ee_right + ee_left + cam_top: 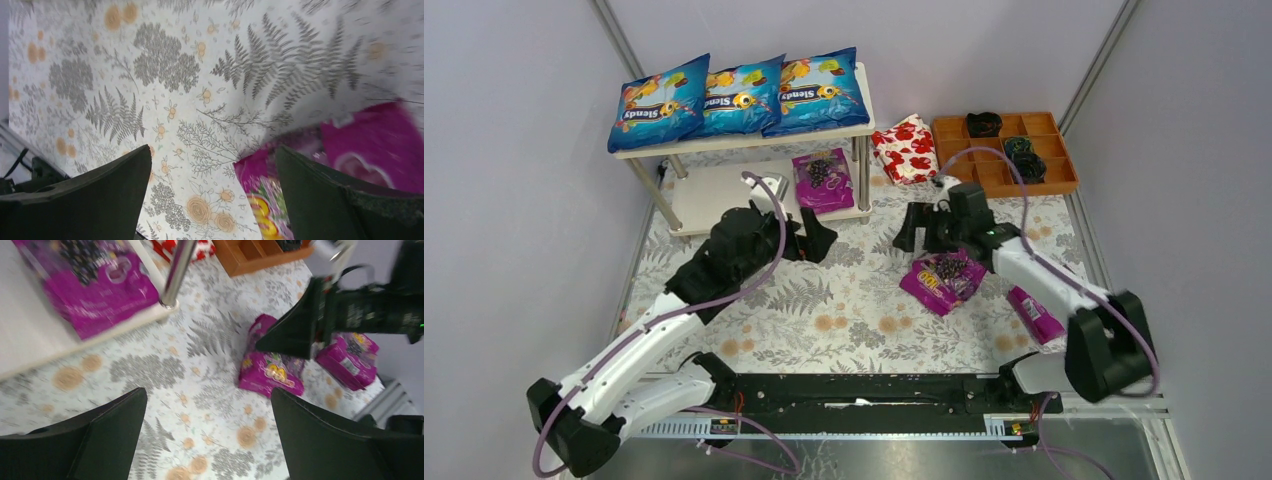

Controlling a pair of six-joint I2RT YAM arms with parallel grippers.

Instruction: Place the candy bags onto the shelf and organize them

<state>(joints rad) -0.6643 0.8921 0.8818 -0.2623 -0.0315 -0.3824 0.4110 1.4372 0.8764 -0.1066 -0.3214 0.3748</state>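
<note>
In the right wrist view we find the magenta bag (380, 145) blurred and cut off at four o'clock. Overhead, the right arm (1034, 262) hides its twelve o'clock edge.

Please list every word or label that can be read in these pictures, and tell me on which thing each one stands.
"Stendy": on the three blue bags on the shelf's top board.
Purple bags: yellow lettering, too blurred to read.
No other text can be read.
</note>
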